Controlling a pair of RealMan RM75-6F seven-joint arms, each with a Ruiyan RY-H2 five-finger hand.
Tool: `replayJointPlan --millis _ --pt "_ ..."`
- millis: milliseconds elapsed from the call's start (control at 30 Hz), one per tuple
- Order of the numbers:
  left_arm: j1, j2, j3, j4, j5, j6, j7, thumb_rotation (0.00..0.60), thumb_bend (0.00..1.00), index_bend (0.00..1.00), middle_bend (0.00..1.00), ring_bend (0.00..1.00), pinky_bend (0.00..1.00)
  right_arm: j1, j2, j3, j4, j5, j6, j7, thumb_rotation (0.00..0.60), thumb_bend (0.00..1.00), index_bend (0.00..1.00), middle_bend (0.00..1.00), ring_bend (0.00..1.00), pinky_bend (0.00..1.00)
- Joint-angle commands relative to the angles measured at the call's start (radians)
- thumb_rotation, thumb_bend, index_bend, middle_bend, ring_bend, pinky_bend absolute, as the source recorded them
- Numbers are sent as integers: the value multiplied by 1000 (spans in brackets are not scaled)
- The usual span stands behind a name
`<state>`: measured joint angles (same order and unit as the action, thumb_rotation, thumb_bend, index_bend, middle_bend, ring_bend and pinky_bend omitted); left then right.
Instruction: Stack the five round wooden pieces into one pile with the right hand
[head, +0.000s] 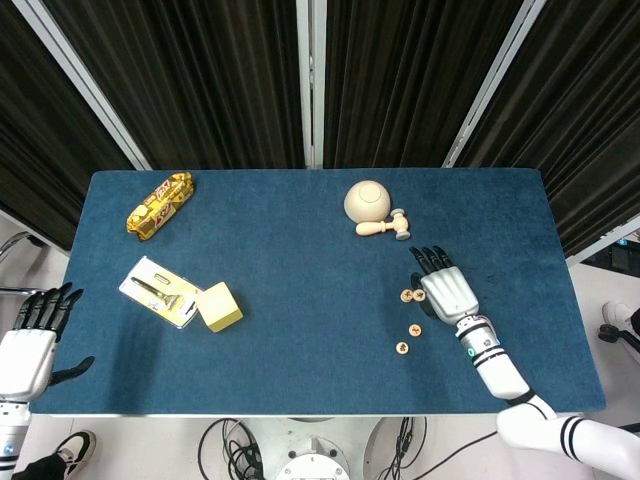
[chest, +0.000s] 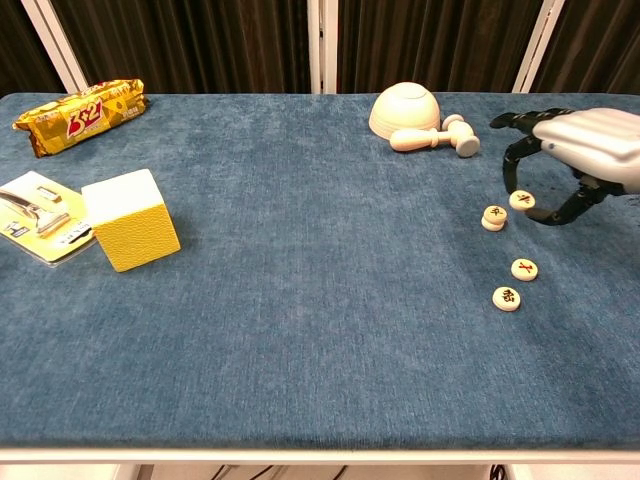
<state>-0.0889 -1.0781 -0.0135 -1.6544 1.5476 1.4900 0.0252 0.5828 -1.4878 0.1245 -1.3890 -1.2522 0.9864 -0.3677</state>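
Dark curtains hung behind the blue cloth table (chest: 300, 300) where we worked. Our right hand (chest: 585, 150) held one round wooden piece (chest: 521, 200) pinched between thumb and fingertip, lifted off the cloth and carried just beside and a little above the small pile (chest: 494, 217) to its left. That pile looked two pieces thick in the chest view, though we could not be sure of the count. Two more single pieces (chest: 524, 269) lay nearer the table's front edge, the nearest (chest: 506, 298) just in front of the other, both well apart from the hand.

Our left hand (head: 35, 335) hung off the table's near-left corner, fingers spread and holding nothing.

We judged the risk to lie in the release. The held piece sat tilted in the pinch, so if we had let go before it was level and centred over the pile, it could have landed on edge and rolled, or slid off the top. Lowering too far could also have let the other curled fingers nudge the pile and scatter it. The soft cloth gave the stack a poor footing, so a lopsided drop could have toppled what was built.
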Motion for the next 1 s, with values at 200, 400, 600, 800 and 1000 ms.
replayJointPlan --millis 200,400,600,800,1000 --pt "-1 2 -1 6 -1 -1 -13 600 136 77 0 0 0 30 -46 13 45 55 -40 -34 600 276 529 8 0 0" --pt "-1 4 -2 6 0 1 -20 600 136 77 0 0 0 43 -48 15 45 61 -50 -34 600 276 529 8 0 0" --pt "-1 3 -1 5 0 0 -17 600 136 77 0 0 0 47 -44 12 35 62 -47 -32 600 275 529 9 0 0" --pt "-1 3 -1 5 1 0 -16 600 136 77 0 0 0 52 -44 10 33 65 -46 -33 600 275 520 8 0 0" --pt "-2 3 -2 7 -1 -1 -18 600 136 77 0 0 0 56 -45 7 34 73 -48 -41 600 275 494 8 0 0"
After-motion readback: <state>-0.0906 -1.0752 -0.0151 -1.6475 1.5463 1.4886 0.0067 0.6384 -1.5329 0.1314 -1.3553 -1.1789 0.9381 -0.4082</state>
